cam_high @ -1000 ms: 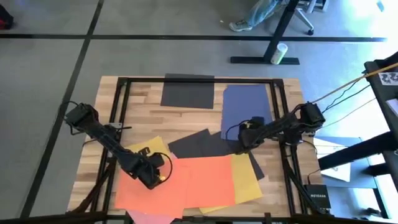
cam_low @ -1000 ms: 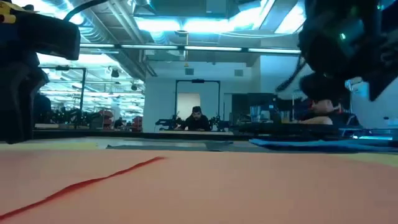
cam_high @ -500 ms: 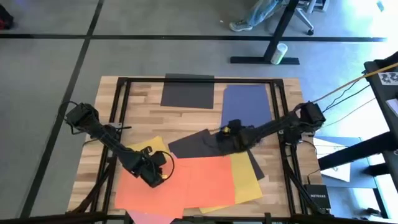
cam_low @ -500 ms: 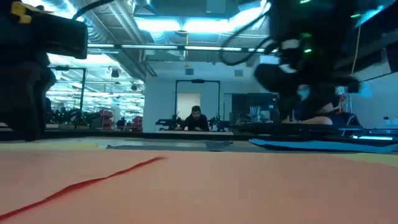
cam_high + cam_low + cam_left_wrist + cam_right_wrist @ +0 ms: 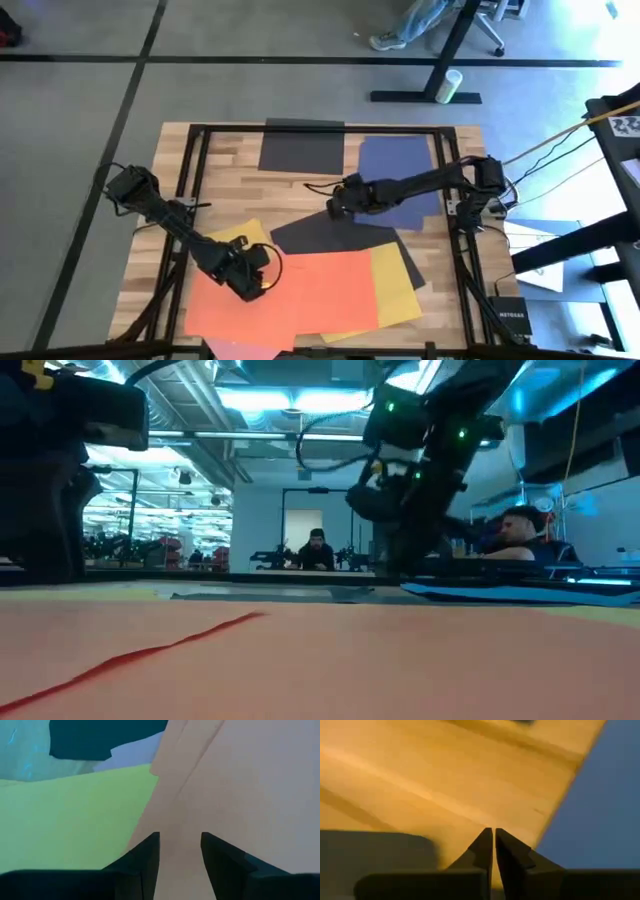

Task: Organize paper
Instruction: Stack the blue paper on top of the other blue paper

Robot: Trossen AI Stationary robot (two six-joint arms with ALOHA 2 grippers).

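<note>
Paper sheets lie flat and overlapping on the wooden table: an orange-red sheet (image 5: 310, 295) on top at the near side, yellow (image 5: 398, 285) under it, a black sheet (image 5: 330, 232) in the middle, navy (image 5: 398, 172) at the far right, another black sheet (image 5: 302, 150) at the far edge, and a pink corner (image 5: 240, 350) at the near edge. My left gripper (image 5: 258, 283) points down over the orange-red sheet (image 5: 240, 780), open. My right gripper (image 5: 333, 203) is shut and empty over bare wood (image 5: 420, 780), beside the navy sheet's left edge (image 5: 600, 820). My left gripper points down at the orange-red sheet's left part (image 5: 180, 820), which shows flat in the gap between its open fingers. I cannot tell whether the fingertips (image 5: 150, 845) touch the sheet.
A black metal frame (image 5: 200, 160) runs around the tabletop. Bare wood (image 5: 240, 190) lies free at the far left. Beyond the table, the low view shows a room with a seated person (image 5: 316, 550) and another person (image 5: 520, 530) at the right.
My right gripper has swept toward the table's left and far edges, from the near end of the navy sheet to beside that sheet's left edge. The sheets lie as before.
</note>
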